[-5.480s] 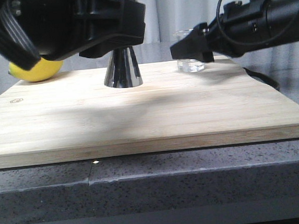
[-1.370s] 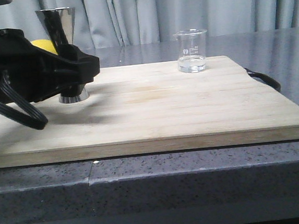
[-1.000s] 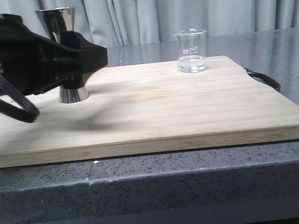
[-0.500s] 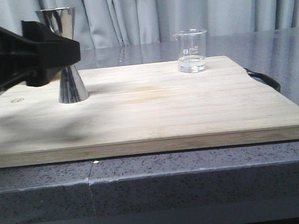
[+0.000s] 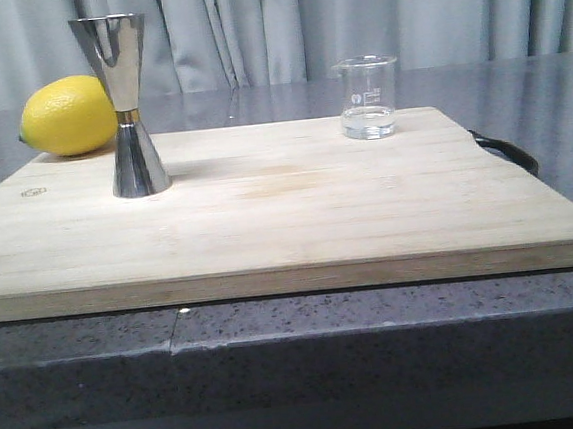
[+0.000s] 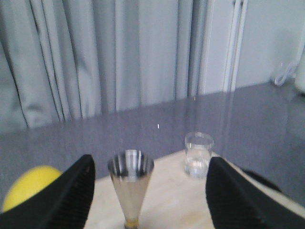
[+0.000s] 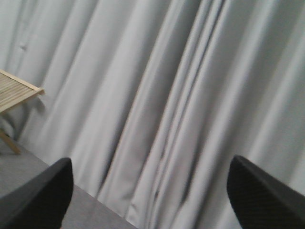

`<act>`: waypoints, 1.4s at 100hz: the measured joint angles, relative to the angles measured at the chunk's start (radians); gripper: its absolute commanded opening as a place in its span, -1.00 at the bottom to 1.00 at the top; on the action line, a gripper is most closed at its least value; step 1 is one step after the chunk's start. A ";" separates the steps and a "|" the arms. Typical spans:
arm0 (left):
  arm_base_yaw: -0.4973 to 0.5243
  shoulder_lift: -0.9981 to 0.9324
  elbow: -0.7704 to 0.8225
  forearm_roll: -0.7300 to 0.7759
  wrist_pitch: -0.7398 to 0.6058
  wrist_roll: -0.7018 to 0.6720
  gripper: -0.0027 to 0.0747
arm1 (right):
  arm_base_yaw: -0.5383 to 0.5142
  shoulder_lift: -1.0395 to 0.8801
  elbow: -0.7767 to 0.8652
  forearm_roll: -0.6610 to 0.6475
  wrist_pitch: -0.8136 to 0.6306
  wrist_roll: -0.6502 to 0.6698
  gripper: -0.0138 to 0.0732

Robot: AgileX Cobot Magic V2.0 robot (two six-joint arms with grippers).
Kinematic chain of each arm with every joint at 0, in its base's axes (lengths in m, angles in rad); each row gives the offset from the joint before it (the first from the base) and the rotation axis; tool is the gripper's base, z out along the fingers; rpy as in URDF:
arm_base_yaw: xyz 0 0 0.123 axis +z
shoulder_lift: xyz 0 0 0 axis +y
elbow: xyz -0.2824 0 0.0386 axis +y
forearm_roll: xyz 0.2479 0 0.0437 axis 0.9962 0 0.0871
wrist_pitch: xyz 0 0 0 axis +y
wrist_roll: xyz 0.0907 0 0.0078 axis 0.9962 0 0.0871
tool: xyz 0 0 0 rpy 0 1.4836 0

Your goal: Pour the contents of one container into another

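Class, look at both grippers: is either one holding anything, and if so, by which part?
Nothing is held. The left gripper and right gripper are both open and empty; the jigger and beaker stand free on the board.

Dark grey speckled stone counter (image 5: 378, 337), seam line near front edge left of centre. Light wooden cutting board (image 5: 297, 214) lies flat on it, covering most of the visible top; small stamped mark at the board's left side, dark handle (image 5: 507, 150) sticking out at its right edge. On the board: steel jigger (image 5: 127, 108) upright at left, glass beaker (image 5: 367, 97) upright near far right edge with a little clear liquid, the two well apart. Yellow lemon (image 5: 69, 115) at far left behind the jigger; cannot tell if on board or counter.
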 measured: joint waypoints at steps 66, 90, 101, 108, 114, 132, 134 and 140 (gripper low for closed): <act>0.000 -0.362 -0.094 -0.519 -0.009 0.811 -0.98 | 0.000 -0.671 0.206 -0.011 0.528 0.000 -0.84; 0.000 -0.368 -0.056 -0.880 -0.038 1.188 -0.98 | 0.000 -0.933 0.450 -0.011 0.575 0.000 -0.84; 0.000 -0.368 -0.025 -0.917 -0.040 1.211 -0.98 | 0.000 -1.001 0.516 -0.011 0.577 0.000 -0.84; 0.000 -0.368 -0.014 -0.931 -0.042 1.215 -0.98 | 0.000 -1.008 0.540 -0.011 0.583 0.000 -0.84; 0.000 -0.368 -0.010 -0.952 -0.042 1.218 -0.98 | 0.000 -1.008 0.546 -0.011 0.583 0.000 -0.84; 0.000 -0.368 -0.007 -1.054 -0.048 1.219 -0.98 | 0.000 -1.008 0.548 -0.011 0.583 0.000 -0.84; 0.000 -0.368 -0.007 -1.066 -0.048 1.219 -0.98 | 0.000 -1.008 0.548 -0.011 0.583 0.000 -0.84; 0.000 -0.368 -0.005 -1.088 -0.052 1.221 -0.98 | 0.000 -1.008 0.550 -0.011 0.583 0.000 -0.84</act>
